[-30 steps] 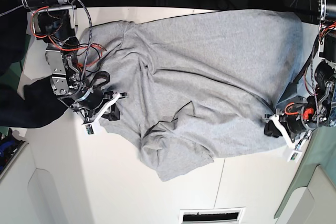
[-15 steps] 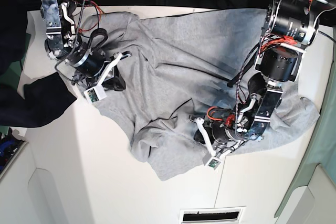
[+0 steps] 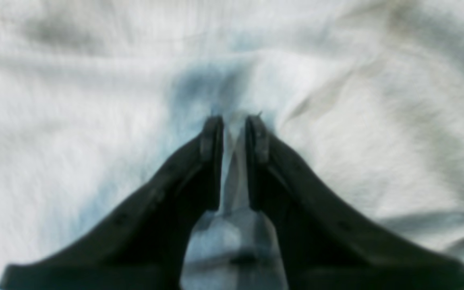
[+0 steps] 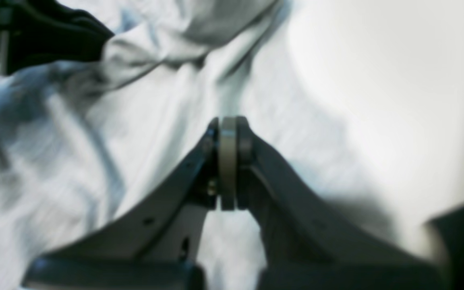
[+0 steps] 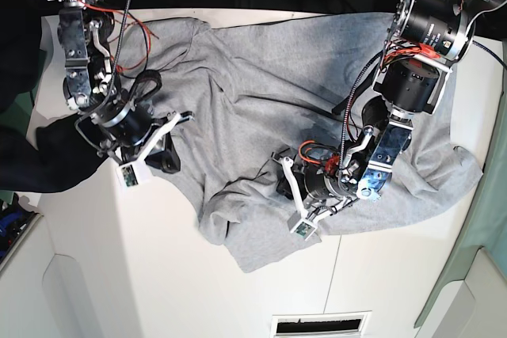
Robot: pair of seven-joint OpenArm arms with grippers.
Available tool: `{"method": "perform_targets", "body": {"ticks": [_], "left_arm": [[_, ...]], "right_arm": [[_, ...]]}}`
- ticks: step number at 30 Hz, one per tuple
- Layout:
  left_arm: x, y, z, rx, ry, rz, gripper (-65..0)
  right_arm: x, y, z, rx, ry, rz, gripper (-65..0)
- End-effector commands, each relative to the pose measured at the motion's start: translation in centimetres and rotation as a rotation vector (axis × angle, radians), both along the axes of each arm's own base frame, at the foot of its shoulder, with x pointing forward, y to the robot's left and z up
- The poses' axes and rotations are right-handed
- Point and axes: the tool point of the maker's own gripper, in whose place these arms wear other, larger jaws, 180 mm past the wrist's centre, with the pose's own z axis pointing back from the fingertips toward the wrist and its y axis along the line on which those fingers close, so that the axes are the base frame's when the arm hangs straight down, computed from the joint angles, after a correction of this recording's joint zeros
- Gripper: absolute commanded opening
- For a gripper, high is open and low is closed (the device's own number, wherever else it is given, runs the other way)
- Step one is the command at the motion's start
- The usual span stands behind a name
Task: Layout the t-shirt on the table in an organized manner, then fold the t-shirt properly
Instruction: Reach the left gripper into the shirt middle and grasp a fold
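Note:
The light grey t-shirt [image 5: 261, 77] lies crumpled across the white table [image 5: 158, 275], with its lower part bunched toward the front. My left gripper [image 5: 287, 187] sits in the bunched middle. In the left wrist view its fingers [image 3: 212, 137] stand nearly together, and the left gripper [image 3: 234, 121] is still part open at a fold of the t-shirt [image 3: 357, 161]. My right gripper [image 5: 166, 160] is at the shirt's left edge. It is shut [image 4: 228, 121], and a taut ridge of the t-shirt [image 4: 135, 121] runs up from its tips beside bare table [image 4: 377, 80].
A dark navy-black cloth [image 5: 47, 156] hangs over the table's left edge, close to the right arm. A vent slot [image 5: 321, 324] sits in the front panel. The left arm's big motor housings [image 5: 420, 37] reach over the shirt's right half.
The left arm swung from the table's right edge to the shirt's middle and came down to a fold. The shirt's right part stayed about where it was. The right gripper rose, then came back down-left.

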Motion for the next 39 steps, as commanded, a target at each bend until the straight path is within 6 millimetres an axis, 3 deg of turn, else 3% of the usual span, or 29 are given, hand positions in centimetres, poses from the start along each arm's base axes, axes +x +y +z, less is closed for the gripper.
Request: {"method": "perform_targets", "body": {"ticks": [1, 4, 8, 11, 16, 19, 22, 27, 32, 39], "left_arm": [[2.8, -0.1, 3.2, -0.021, -0.093, 0.023, -54.1], [4.8, 0.0, 4.8, -0.008, -0.148, 0.082, -54.1], [5.5, -0.9, 5.5, 0.014, -0.189, 0.088, -54.1], [5.1, -1.6, 4.0, -0.006, -0.163, 0.094, -56.7], [3.2, -1.9, -0.6, 0.005, -0.088, 0.107, -62.1], [1.9, -0.6, -3.0, 0.081, -0.037, 0.101, -63.1], [1.6, 0.4, -3.8, 0.128, -0.023, 0.092, -63.1], [2.9, 2.0, -3.1, 0.198, -0.044, 0.15, -63.1], [4.4, 2.2, -1.6, 0.208, -0.058, 0.154, -63.1], [6.3, 1.5, 1.4, 0.198, -0.101, 0.14, -63.0]], "right_arm": [[1.4, -0.4, 1.0, -0.01, -0.036, -0.005, -65.0], [2.3, -1.2, -0.9, -0.047, 0.016, -0.012, -65.0], [1.8, -1.6, -3.6, -0.054, 0.096, -0.015, -65.0], [0.9, -1.4, -4.4, -0.053, 0.126, 0.007, -65.0], [-1.5, -1.3, -6.2, -0.066, 0.197, 0.014, -65.0], [-3.3, -1.2, -6.9, -0.068, 0.218, 0.019, -65.0], [-5.0, -1.0, -7.1, -0.067, 0.221, 0.024, -65.0], [-7.7, -0.3, -6.3, -0.064, 0.206, 0.041, -65.0], [-8.7, -0.1, -5.8, -0.062, 0.195, 0.044, -65.0], [-6.4, 0.0, -3.8, -0.057, 0.129, 0.041, -65.0]]}}
